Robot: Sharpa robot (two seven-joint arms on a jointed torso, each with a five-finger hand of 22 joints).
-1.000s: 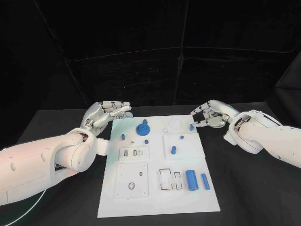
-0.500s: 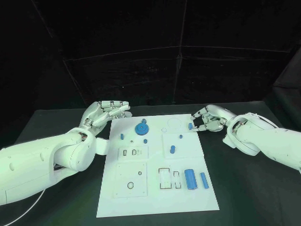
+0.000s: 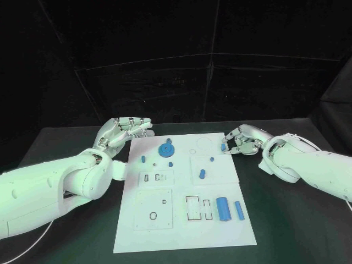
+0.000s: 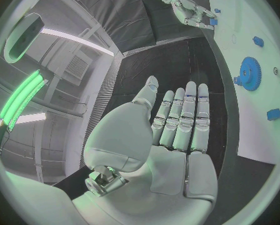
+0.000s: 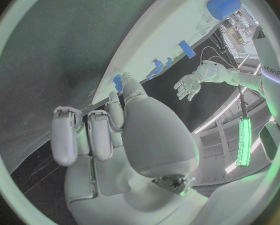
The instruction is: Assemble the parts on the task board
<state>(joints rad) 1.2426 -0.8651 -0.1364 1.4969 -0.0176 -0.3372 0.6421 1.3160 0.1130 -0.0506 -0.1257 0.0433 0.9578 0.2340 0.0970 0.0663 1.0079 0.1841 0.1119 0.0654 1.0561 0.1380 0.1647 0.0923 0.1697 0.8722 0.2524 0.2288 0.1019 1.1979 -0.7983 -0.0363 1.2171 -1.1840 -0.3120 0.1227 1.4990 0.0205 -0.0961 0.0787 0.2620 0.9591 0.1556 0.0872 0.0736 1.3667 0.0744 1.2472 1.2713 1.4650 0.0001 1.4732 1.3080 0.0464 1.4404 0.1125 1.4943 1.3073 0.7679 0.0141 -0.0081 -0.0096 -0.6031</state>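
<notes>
- Two white arms reach over a black surface (image 3: 303,220); the white task board (image 3: 184,225) lies in the middle of the frame, running from the centre down toward the bottom.
- Change: the right robot hand (image 3: 240,142), at the board's upper right corner, sits a little lower and closer to the board edge. A small blue part (image 3: 224,147) shows at its fingertips; it appears pinched, though the contact itself is too small to confirm.
- Meaning, as a judgement: the hand looks to be taking up or seating this part at the upper right of the board, so assembly is at an early stage.
- Left robot hand (image 3: 122,132), at the board's upper left corner, is unchanged: fingers straight and held side by side, palm bare, holding nothing, hovering just off the board edge.
- Other parts have not moved: a blue gear (image 3: 167,149) in the upper middle of the board, small blue pieces below it, and two blue cylinders (image 3: 224,209) at lower right.
- Writing: dark lettering runs along the robot's body in the right wrist view, too small to read. No brand or label is legible on the board or parts.
</notes>
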